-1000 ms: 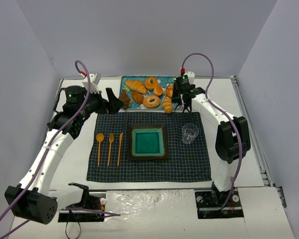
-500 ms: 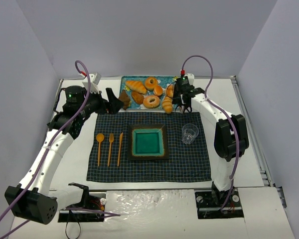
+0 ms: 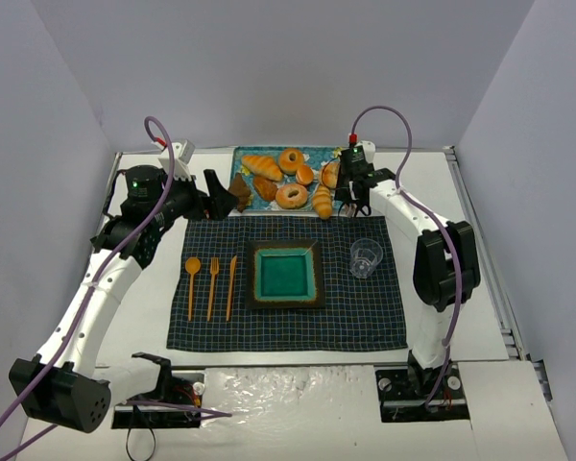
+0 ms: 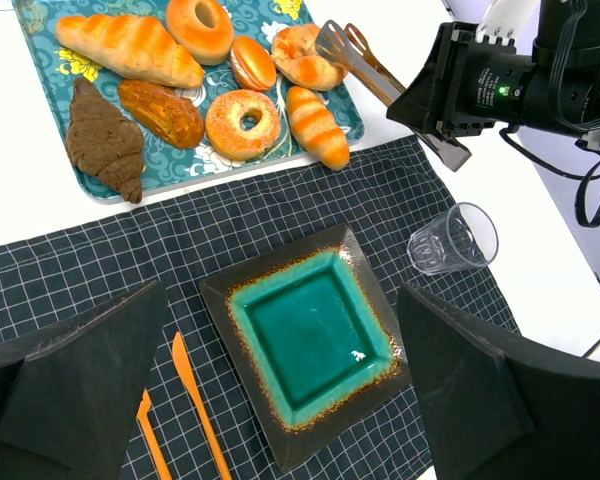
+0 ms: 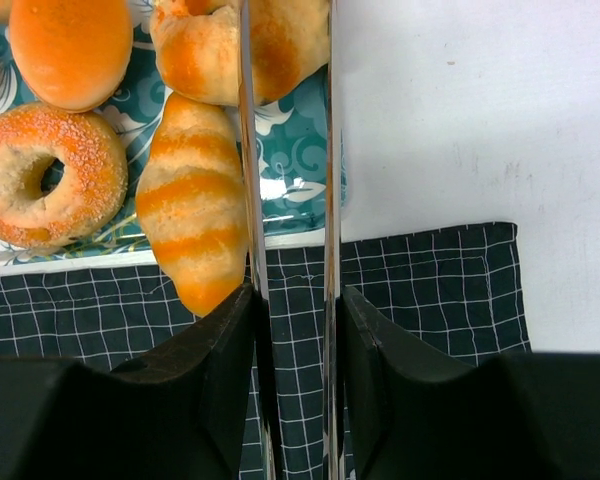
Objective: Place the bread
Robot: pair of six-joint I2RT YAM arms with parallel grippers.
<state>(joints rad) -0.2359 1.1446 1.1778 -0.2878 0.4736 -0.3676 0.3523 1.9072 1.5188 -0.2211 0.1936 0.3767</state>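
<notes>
White counter (image 5: 430, 100), checked cloth (image 5: 430, 280): right claw (image 5: 295, 295) clamps metal tongs (image 5: 248, 200), their tips pinching at the bread (image 5: 190, 50) on the floral tray (image 5: 300, 150); left claw (image 4: 280, 300) gapes empty. Next, likely: lift clear, carry to the teal plate (image 4: 310, 345)

Shiny metal tongs (image 5: 330, 200), glossy glazed plate (image 4: 310, 345), matt cloth (image 4: 280, 215)

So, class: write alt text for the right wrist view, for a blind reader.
The shut right end effector grips metal tongs that reach the streaked bun on a teal tray. A striped roll and a sugared ring pastry lie left; checked cloth lies below.
</notes>
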